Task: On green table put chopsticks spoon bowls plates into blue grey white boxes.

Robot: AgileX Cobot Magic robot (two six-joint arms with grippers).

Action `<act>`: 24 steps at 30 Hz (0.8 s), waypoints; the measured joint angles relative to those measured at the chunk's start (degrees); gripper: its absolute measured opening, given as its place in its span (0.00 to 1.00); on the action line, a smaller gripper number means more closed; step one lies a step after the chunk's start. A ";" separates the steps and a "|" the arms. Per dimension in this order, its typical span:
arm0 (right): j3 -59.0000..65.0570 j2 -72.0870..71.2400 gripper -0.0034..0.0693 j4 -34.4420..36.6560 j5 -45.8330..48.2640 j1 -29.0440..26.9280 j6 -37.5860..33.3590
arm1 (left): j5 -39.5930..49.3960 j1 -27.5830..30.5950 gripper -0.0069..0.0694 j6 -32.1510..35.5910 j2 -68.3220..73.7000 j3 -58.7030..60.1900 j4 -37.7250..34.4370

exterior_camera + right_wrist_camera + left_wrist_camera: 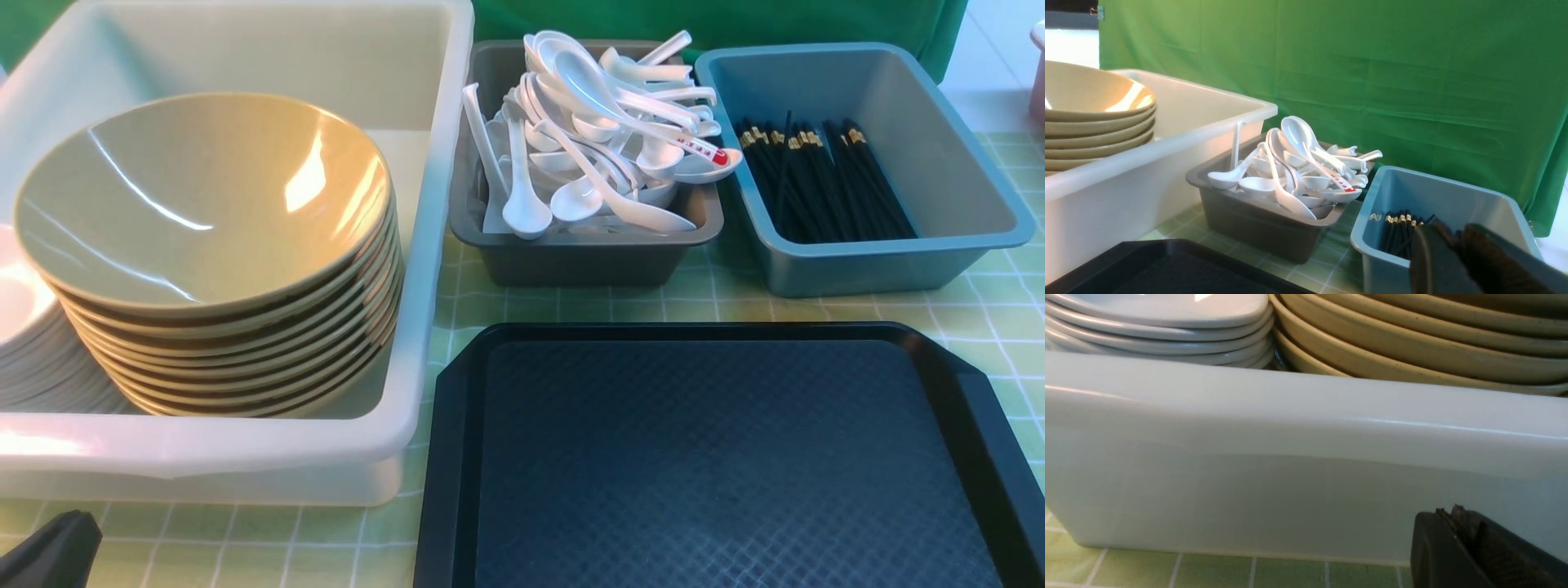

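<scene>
white box (245, 445) cut off L, tray (718, 457) bottom cut, R hand (1447, 241) blurry

Stacked bowls (204, 204) sit beside stacked plates (41, 359) inside the large tub (269, 445) at upper left of the frame. Soup spoons (604, 147) fill a small tub (584, 261) at top centre, and chopsticks (824, 180) lie in another (865, 273) at upper right, both behind a tray (718, 457) at lower right, on the table (269, 543).
</scene>
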 joint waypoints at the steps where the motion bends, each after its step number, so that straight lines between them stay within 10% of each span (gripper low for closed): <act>1: 0.00 0.00 0.20 0.00 0.00 0.00 -0.85 | 0.00 0.00 0.09 0.00 0.00 0.00 0.00; 11: 0.00 0.00 0.20 -0.07 4.01 -4.06 -6.54 | -0.04 0.00 0.09 -0.05 0.00 0.00 0.00; 24: 11.20 -3.54 0.22 -15.90 19.02 -21.04 21.43 | -0.04 0.00 0.09 -0.43 0.00 0.00 0.00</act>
